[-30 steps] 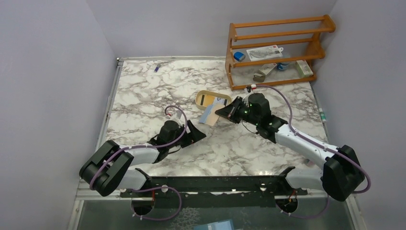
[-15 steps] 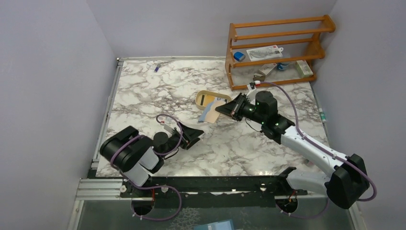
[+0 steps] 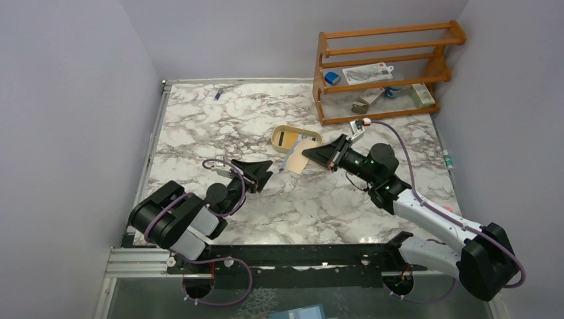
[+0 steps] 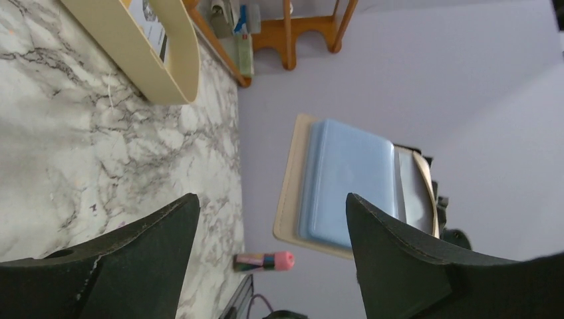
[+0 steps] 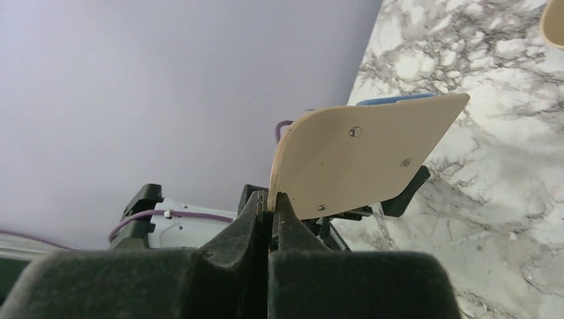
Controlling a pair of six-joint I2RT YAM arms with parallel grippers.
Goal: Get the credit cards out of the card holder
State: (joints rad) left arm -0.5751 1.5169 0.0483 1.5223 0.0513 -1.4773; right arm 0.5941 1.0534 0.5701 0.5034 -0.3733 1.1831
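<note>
The card holder (image 3: 297, 158) is a beige wallet held off the marble table, hanging open. My right gripper (image 3: 320, 155) is shut on its beige flap (image 5: 359, 163), the fingertips (image 5: 282, 203) pinching the flap's edge. In the left wrist view its pale blue inside (image 4: 346, 183) faces my left gripper (image 4: 269, 206), which is open and empty just short of it. In the top view my left gripper (image 3: 258, 174) is to the wallet's left. A yellow-orange credit card (image 3: 287, 138) lies in the oval tan tray (image 3: 307, 132) behind the wallet.
A wooden rack (image 3: 379, 66) with small items stands at the back right. A pink-tipped marker (image 4: 264, 261) lies at the table's right edge. A small blue object (image 3: 217, 94) lies near the back edge. Walls close the table in on the left, back and right.
My left arm folded back and its gripper rose and turned toward the wallet. My right arm rose, keeping the wallet lifted in its grip.
</note>
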